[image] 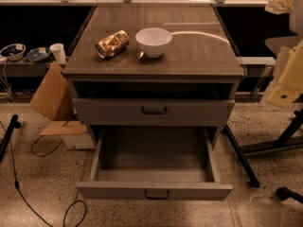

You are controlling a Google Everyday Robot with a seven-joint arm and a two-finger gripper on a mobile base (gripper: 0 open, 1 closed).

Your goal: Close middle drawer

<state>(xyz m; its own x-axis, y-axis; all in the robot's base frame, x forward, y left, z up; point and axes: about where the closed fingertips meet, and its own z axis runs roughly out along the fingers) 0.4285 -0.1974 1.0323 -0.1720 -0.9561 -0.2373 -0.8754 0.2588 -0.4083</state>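
Above speckled floor (pixel 42 193), the middle drawer (pixel 154 191) stands open, empty; tool (pixel 284 82) at right, state unclear.

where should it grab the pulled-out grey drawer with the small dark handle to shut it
Grip the small dark bar handle centred on the low front of the pulled-out grey middle drawer, coming from the front. The bar runs horizontally, and a centred hold should push the deep box in straight. The pale end effector sits off right, apart from it.

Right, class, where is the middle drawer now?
In the camera view, lower centre: the middle drawer is pulled far out, below the slightly open upper drawer. The gripper is not in view.
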